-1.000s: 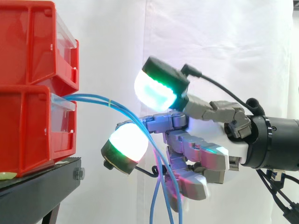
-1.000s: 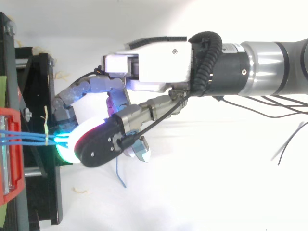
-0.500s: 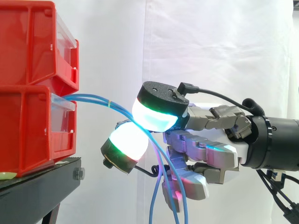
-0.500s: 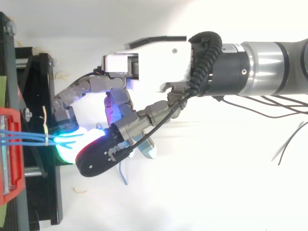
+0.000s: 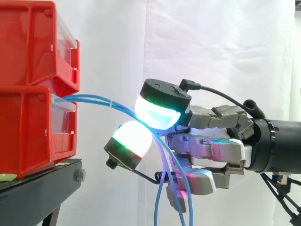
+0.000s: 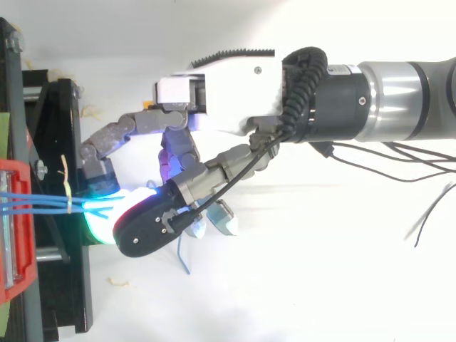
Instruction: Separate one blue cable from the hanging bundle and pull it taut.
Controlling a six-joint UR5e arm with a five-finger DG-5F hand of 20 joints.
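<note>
1. Carried on the arm (image 6: 399, 100) that enters from the right edge of the side view, the hand (image 5: 225, 150) is held level in front of the bins, with its palm turned toward the side camera. Two of its glowing pads (image 5: 162, 113) are closed against each other, one above and one below, and the blue cables (image 5: 91, 99) are pinched between them. How many strands are caught in the pinch cannot be told. The other fingers are curled below the palm, and the hanging strands run past them.
2. A white curtain (image 5: 211, 47) is hung behind the whole scene.
3. Two red bins (image 5: 28, 84) are stacked at the left, one on top of the other. The lower one is fitted with a clear front, and the cables come out at its top edge.
4. The bins are carried on a black stand (image 5: 42, 183), which is seen from above as a dark frame at the left edge of the top view.
5. The blue cables are led from the lower bin toward the hand in a shallow arc and are bent downward at the pinch. Below the hand they are spread apart and hang loose, reaching the lower edge of the side view.
6. A thin pale band (image 5: 110, 102) is wrapped around the cables between the bin and the pads, so the strands are held together there.
</note>
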